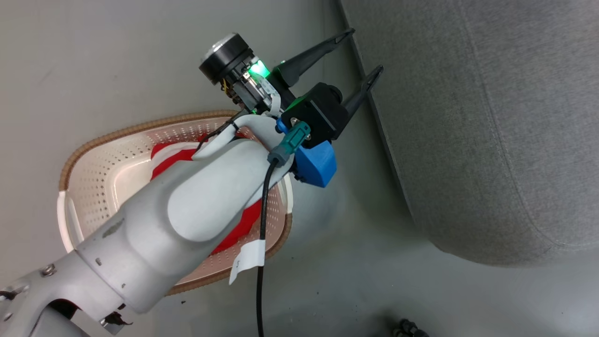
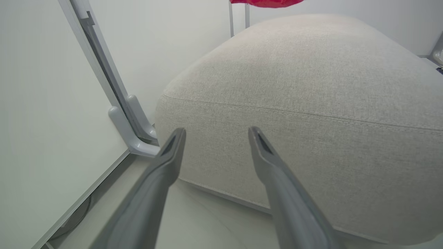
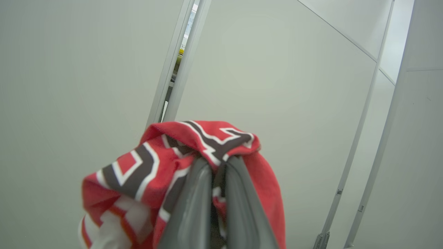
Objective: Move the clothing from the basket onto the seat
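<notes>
Your right fingers are pinched shut on a piece of the clothing, held high against a pale wall, likely so that it hangs free for the carry to the seat. Its black-and-white lettering is crumpled and unreadable. Your left fingers stand spread and empty beside the seat's edge. More red fabric lies in the basket on the floor.

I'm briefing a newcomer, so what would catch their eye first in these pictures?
Bright red clothing with black-and-white lettering, pinched in the shut jaws of the right gripper against pale walls. Next, the left gripper, jaws open, beside the edge of the grey seat, its pale arm crossing the basket that holds more red cloth.
</notes>
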{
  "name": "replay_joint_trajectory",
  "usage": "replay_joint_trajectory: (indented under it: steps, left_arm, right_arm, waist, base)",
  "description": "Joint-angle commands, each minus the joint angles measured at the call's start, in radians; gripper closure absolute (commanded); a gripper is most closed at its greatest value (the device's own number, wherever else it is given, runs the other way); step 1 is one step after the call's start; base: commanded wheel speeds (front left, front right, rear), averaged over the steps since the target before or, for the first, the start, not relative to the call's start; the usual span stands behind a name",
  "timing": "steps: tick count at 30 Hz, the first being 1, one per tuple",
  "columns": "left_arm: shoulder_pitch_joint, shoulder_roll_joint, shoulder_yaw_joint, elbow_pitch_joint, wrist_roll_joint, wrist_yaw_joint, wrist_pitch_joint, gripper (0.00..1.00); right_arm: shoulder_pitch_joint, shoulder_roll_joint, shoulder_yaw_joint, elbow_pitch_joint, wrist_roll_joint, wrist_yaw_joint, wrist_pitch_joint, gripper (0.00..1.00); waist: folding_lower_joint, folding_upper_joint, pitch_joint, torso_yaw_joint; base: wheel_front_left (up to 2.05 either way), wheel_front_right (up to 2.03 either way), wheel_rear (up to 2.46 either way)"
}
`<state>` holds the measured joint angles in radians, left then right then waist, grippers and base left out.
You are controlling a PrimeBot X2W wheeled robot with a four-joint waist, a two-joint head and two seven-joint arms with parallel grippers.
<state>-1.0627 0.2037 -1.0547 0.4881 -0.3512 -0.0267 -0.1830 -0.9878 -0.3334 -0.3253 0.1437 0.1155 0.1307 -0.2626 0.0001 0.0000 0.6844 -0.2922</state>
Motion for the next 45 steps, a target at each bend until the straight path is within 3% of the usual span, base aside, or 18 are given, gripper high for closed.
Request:
replay_joint_trajectory:
  steps: [1, 7, 12, 22, 28, 32, 33, 34, 35, 45]
  left_arm:
    - [-0.021, 0.015, 0.002, -0.009, 0.005, 0.004, 0.006, 0.0]
    - [-0.05, 0.06, -0.001, -0.073, 0.024, 0.017, 0.039, 0.0]
    - [-0.055, 0.079, -0.012, -0.119, 0.036, 0.023, 0.063, 0.0]
    - [-0.067, 0.089, -0.025, -0.171, 0.043, 0.032, 0.077, 0.0]
    - [-0.067, 0.092, -0.029, -0.179, 0.039, 0.039, 0.072, 0.0]
    - [-0.067, 0.094, -0.031, -0.179, 0.034, 0.042, 0.067, 0.0]
    - [-0.067, 0.094, -0.031, -0.177, 0.034, 0.043, 0.066, 0.0]
    - [-0.064, 0.093, -0.031, -0.175, 0.033, 0.044, 0.063, 0.0]
    - [-0.061, 0.091, -0.032, -0.173, 0.03, 0.046, 0.057, 0.0]
    - [0.009, 0.044, -0.029, -0.11, -0.012, 0.058, -0.025, 0.0]
  right_arm:
    - [-0.029, -0.025, -0.019, 0.001, 0.008, 0.0, -0.003, 1.0]
    - [-0.112, -0.156, -0.129, 0.067, 0.027, 0.0, -0.004, 1.0]
    - [-0.096, -0.176, -0.162, 0.163, 0.009, 0.0, -0.004, 1.0]
    - [-0.002, -0.072, -0.237, 0.368, -0.035, 0.0, -0.003, 1.0]
    - [0.05, -0.001, -0.24, 0.408, -0.057, 0.0, -0.003, 1.0]
    - [0.064, 0.01, -0.234, 0.437, -0.057, 0.0, -0.003, 1.0]
    - [0.064, 0.01, -0.235, 0.437, -0.055, 0.0, -0.003, 0.67]
    - [0.068, 0.01, -0.233, 0.436, -0.054, 0.0, -0.003, 0.17]
    - [0.076, 0.01, -0.227, 0.429, -0.054, 0.0, -0.003, 0.0]
    - [0.273, 0.032, -0.177, 0.291, -0.051, 0.0, -0.004, 0.0]
  waist:
    - [-0.0001, 0.0, 0.085, 0.002]
    - [-0.0001, 0.0, 0.176, -0.002]
    - [-0.0001, 0.0, 0.217, 0.0]
    - [-0.0001, 0.0, 0.242, 0.011]
    - [-0.0001, 0.0, 0.239, 0.016]
    - [-0.0001, 0.0, 0.23, 0.021]
    - [-0.0001, 0.0, 0.225, 0.021]
    - [-0.0001, 0.0, 0.219, 0.021]
    - [-0.0001, 0.0, 0.211, 0.022]
    - [-0.0001, 0.0, 0.054, 0.044]
  base:
    - [0.0, 0.0, 0.0]
    - [0.0, 0.0, 0.0]
    - [0.0, 0.0, 0.0]
    - [0.0, 0.0, 0.0]
    - [0.0, 0.0, 0.0]
    - [0.0, 0.0, 0.0]
    - [0.0, 0.0, 0.0]
    - [0.0, 0.0, 0.0]
    - [0.0, 0.0, 0.0]
    - [0.0, 0.0, 0.0]
